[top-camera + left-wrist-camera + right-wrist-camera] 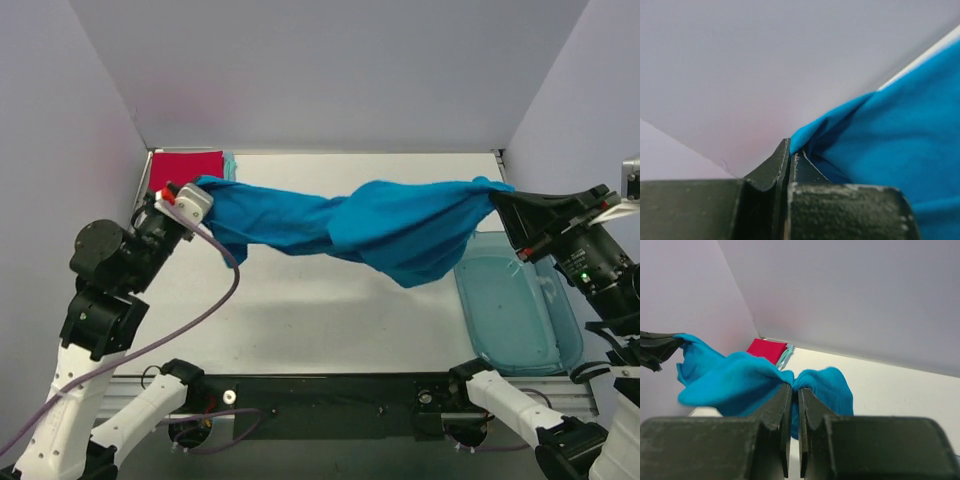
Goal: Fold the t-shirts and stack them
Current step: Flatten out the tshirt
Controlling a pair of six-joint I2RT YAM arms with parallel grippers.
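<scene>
A bright blue t-shirt (370, 228) hangs stretched in the air between my two grippers, twisted in the middle and sagging on the right. My left gripper (200, 188) is shut on its left end; the cloth (900, 130) leaves the closed jaws in the left wrist view. My right gripper (503, 200) is shut on its right end, and in the right wrist view the shirt (735, 382) bunches at the jaw tips. A folded red t-shirt (186, 166) lies at the back left corner on a light teal one (231, 163). The red shirt also shows in the right wrist view (766, 349).
A translucent blue plastic bin (515, 312) stands on the table at the right, below my right arm. Grey walls close the table on the left, back and right. A purple cable (200, 300) loops from my left arm over the table's left side.
</scene>
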